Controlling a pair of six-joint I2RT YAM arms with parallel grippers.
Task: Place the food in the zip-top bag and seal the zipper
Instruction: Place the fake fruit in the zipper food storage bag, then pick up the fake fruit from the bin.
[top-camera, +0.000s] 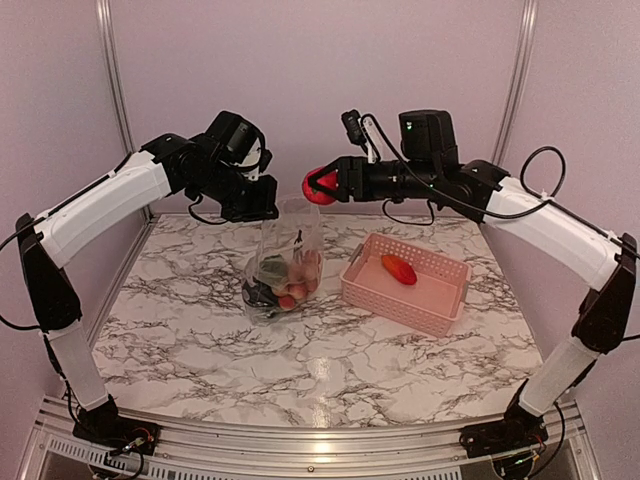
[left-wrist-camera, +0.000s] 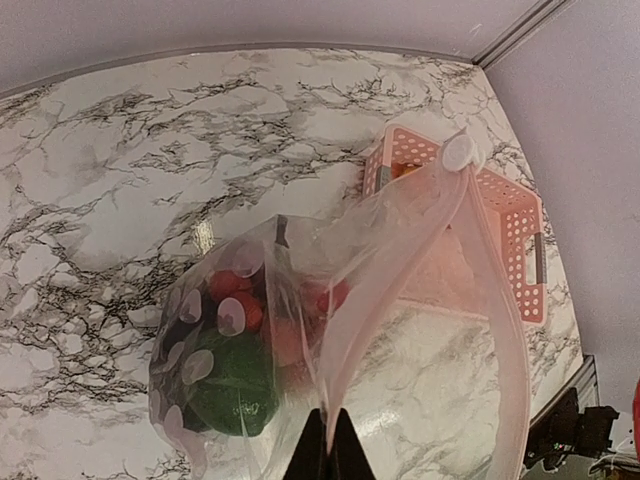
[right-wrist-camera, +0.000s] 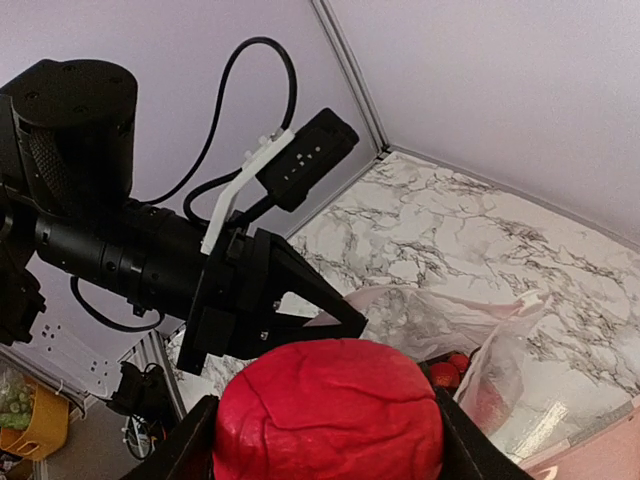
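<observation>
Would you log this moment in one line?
left fingers: shut on zip-top bag | right fingers: shut on red food | pink basket: orange-red piece

Pink slotted plastic basket (top-camera: 395, 305) sits flat on white marble-pattern tabletop (top-camera: 180, 320) with grey veining. Grey handle (left-wrist-camera: 541, 260) on the basket's short end. Lilac wall (top-camera: 320, 70) behind basket. One aluminium upright (top-camera: 520, 70) just behind it, another (top-camera: 112, 90) well to its left. Ribbed metal rail (top-camera: 320, 445) runs along the table edge in front of basket. Off the table, well apart from basket: yellow bin (right-wrist-camera: 30, 415) with green contents.
</observation>
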